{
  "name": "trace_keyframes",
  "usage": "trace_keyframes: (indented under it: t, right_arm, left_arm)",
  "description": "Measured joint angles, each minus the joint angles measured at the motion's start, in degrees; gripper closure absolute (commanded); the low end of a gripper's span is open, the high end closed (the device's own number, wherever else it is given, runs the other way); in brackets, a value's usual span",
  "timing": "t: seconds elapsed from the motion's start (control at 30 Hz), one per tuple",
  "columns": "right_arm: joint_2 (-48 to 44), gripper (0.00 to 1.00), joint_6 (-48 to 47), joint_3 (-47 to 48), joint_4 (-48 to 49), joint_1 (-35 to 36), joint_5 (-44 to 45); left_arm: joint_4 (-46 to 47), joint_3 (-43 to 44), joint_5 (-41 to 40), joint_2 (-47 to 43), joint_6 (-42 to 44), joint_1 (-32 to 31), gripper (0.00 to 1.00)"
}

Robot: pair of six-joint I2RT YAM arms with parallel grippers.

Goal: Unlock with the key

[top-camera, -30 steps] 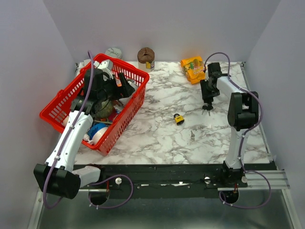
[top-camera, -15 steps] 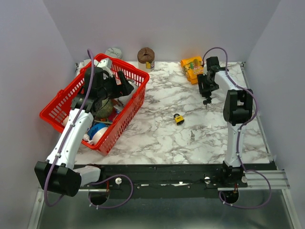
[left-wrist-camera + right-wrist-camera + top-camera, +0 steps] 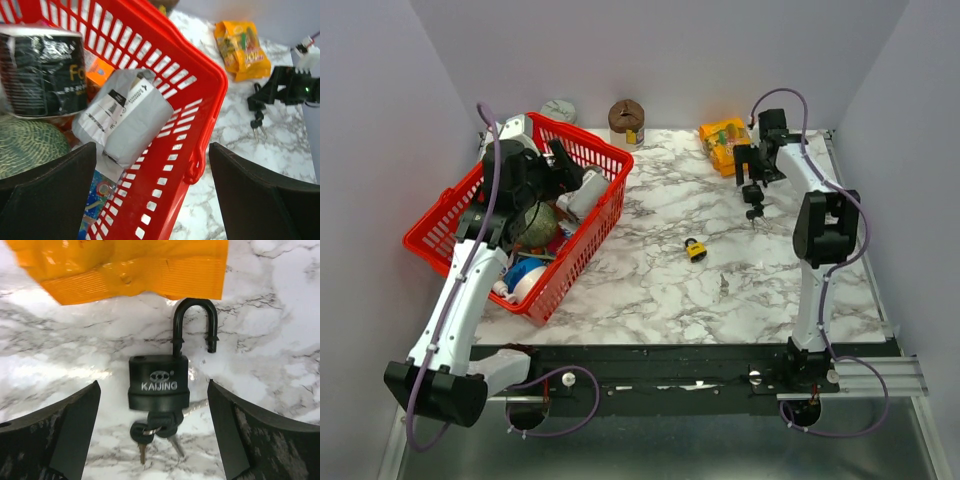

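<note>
My right end effector (image 3: 152,390) hangs released, jaws spread wide, over the marble worktop (image 3: 280,315). The black padlock (image 3: 159,382) lies flat between them, touching neither, shackle open, key (image 3: 150,429) in its base, just beside an orange packet (image 3: 125,270).

The left arm (image 3: 470,285) and right arm (image 3: 812,300) are built of white tubular links joined by chunky black housings. A thin purple cable (image 3: 498,160) loops along each and curls beside the black base rail (image 3: 660,365). The pincer fingers (image 3: 45,200) are broad dark wedges; those on the right look scuffed and speckled grey.
</note>
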Motion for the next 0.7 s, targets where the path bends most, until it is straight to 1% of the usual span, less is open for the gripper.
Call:
trace_keyframes:
  t: [0.1, 0.23, 0.27, 0.3, 0.4, 0.43, 0.57, 0.6, 0.7]
  right_arm:
    - [-6.1, 0.05, 1.2, -3.3, 0.6, 0.0, -1.9]
    - [-18.3, 0.05, 3.3, -12.6, 3.8, 0.7, -5.4]
    - [-21.5, 0.05, 3.9, -17.0, 4.9, 1.1, -6.3]
    - [-24.3, 0.06, 4.1, -17.8, 4.9, 1.7, -6.5]
    - [-30.5, 0.08, 5.5, -25.6, 7.9, 5.4, -7.8]
    - [-31.6, 0.09, 6.1, -28.3, 8.5, 7.1, -8.6]
    - [-32.9, 0.10, 8.3, -36.7, 9.9, 12.5, -10.4]
    - [-33.0, 0.10, 8.9, -39.1, 10.5, 13.8, -10.8]
    - [-33.2, 0.10, 10.4, -44.7, 11.1, 16.7, -11.2]
  left_arm:
    - [0.5, 1.7, -3.6, -3.0, -0.8, 0.0, 0.01]
    - [3.4, 3.4, -7.2, -7.3, -3.7, 0.0, 0.01]
    - [3.9, 3.4, -7.4, -8.3, -4.5, 0.1, 0.01]
    - [4.3, 3.3, -7.3, -9.0, -5.0, 0.2, 0.01]
    - [5.1, 2.1, -6.3, -9.6, -7.0, 0.2, 0.02]
    - [5.0, 1.4, -5.4, -9.6, -7.7, 0.2, 0.02]
    - [2.4, -0.1, -3.0, -7.2, -8.4, -1.0, 0.02]
    - [1.5, -0.1, -3.4, -6.2, -8.3, -2.6, 0.02]
    - [-1.2, 0.5, -4.9, -2.7, -7.7, -10.6, 0.02]
